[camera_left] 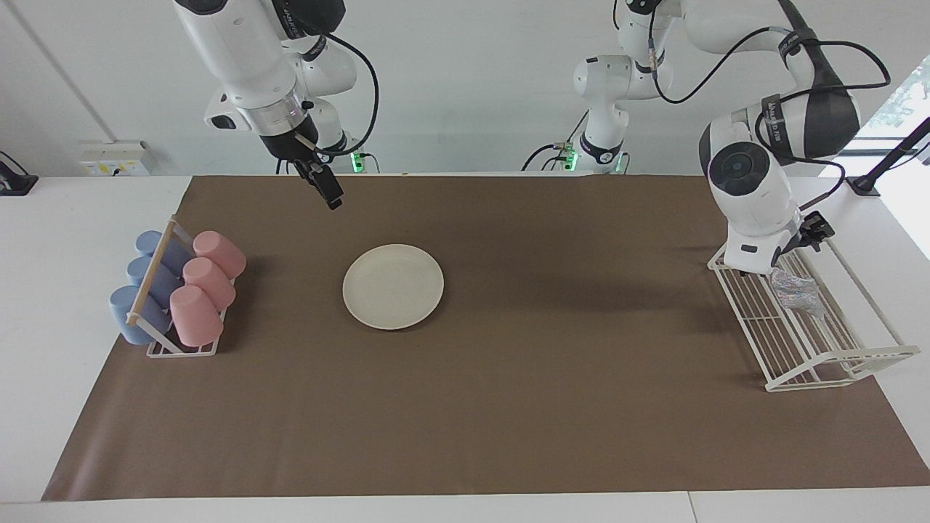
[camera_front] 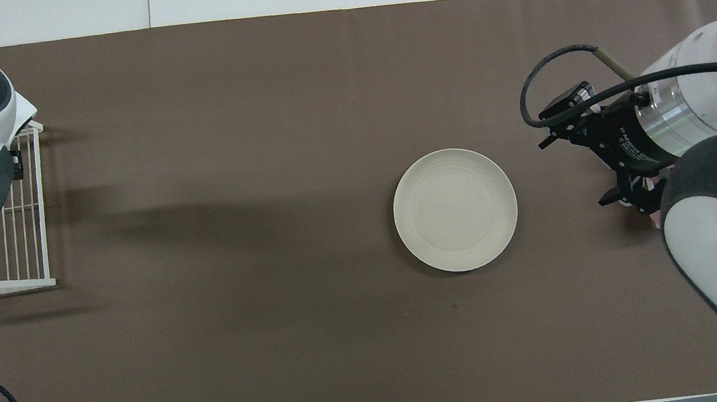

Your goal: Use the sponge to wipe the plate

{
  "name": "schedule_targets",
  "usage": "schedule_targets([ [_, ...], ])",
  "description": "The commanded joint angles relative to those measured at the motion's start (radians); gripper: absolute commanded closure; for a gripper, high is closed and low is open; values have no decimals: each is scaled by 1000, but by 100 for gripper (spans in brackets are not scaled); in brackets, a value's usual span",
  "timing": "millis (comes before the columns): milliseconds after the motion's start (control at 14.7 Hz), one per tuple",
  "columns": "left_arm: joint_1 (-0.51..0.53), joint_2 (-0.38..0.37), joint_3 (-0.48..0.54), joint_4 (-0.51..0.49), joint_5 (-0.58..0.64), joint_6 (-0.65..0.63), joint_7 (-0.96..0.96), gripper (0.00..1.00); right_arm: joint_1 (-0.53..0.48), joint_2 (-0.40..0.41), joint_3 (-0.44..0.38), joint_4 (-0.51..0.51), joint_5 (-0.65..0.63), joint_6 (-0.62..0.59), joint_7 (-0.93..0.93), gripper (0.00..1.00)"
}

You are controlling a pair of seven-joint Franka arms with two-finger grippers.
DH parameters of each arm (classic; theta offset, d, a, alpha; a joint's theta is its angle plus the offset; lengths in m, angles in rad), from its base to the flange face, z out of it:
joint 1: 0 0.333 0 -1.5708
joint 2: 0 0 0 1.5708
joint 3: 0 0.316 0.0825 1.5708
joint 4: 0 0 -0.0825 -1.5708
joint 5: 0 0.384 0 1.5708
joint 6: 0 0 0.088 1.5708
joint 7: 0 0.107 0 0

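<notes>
Lying flat on the brown mat [camera_left: 508, 407], centre-left of the facing view: plate [camera_left: 393, 286], round, no long axis.
Resting in white wire rack [camera_left: 835, 363] at right edge: crumpled sponge [camera_left: 798, 293], long axis unclear. Hovering just above it, left gripper [camera_left: 788, 256], claw state impossible to tell. Hanging raised at upper left, right gripper [camera_left: 328, 190], fingers apart. Holding pink cups [camera_left: 207, 287] and blue cups [camera_left: 145, 287]: small rack [camera_left: 182, 347], left.

White table [camera_left: 58, 305] under a brown mat [camera_left: 552, 392]: cream plate [camera_left: 393, 286], cup rack [camera_left: 182, 347], white wire rack [camera_left: 806, 341].
</notes>
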Motion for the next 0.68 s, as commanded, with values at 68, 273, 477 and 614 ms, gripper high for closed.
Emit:
schedule_targets([
  [68, -4, 41, 10, -4, 76, 53, -19, 0, 50, -12, 3, -7, -2, 71, 169, 0],
  [273, -6, 43, 9, -35, 78, 76, -69, 0, 94, -10, 3, -10, -7, 109, 300, 0],
  [477, -9, 41, 9, -58, 79, 79, -93, 0, 140, 7, 3, -9, -5, 112, 381, 0],
  [614, -9, 37, 10, -71, 81, 83, -93, 0, 189, 56, 2, 38, -5, 111, 485, 0],
])
